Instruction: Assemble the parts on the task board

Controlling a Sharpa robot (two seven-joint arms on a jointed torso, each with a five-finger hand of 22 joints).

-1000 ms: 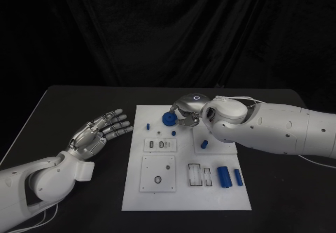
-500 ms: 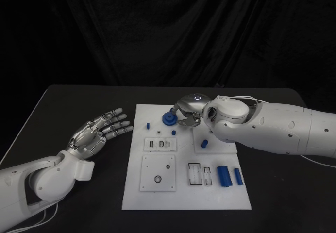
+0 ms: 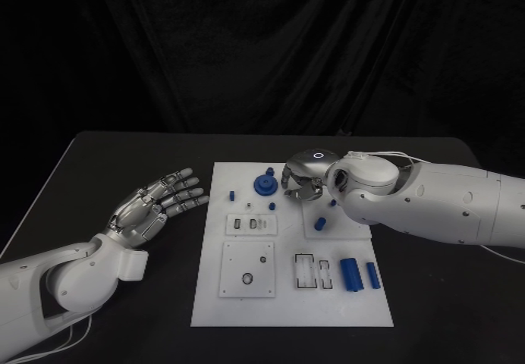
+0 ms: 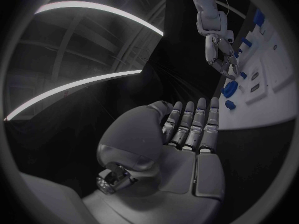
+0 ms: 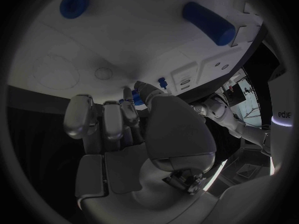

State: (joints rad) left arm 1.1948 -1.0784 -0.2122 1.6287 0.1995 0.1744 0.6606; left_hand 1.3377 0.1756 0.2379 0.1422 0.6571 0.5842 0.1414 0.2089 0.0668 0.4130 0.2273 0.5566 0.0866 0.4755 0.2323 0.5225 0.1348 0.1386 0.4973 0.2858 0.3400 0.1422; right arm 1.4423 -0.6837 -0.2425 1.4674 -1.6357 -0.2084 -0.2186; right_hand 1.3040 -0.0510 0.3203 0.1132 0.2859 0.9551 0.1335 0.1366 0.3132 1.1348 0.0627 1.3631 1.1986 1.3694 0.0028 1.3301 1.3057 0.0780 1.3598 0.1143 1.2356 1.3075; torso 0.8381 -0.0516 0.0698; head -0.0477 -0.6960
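Observation:
A blue gear (image 3: 264, 184) stands alone on the far part of the white task board (image 3: 350, 311). My right hand (image 3: 304, 180) hovers just to its right, fingers curled in, not touching it. In the right wrist view my right hand (image 5: 134, 129) shows bent fingers against the thumb, with a bit of blue past the fingertips. In the left wrist view the gear (image 4: 229, 88) sits below my right hand's (image 4: 221, 57) fingers. My left hand (image 3: 153, 208) is off the board's left edge, palm sideways, fingers spread, holding nothing.
Small blue pegs (image 3: 231, 196) (image 3: 270, 206) (image 3: 319, 224) stand on the board. Two blue cylinders (image 3: 349, 274) (image 3: 372, 276) lie near its right front beside slotted white blocks (image 3: 311, 273). Another white block (image 3: 247, 279) sits at the left front. Black table (image 3: 109, 152) surrounds the board.
My right hand has drawn back to the right, away from the blue gear, which now stands free on the board. The left hand has not moved.

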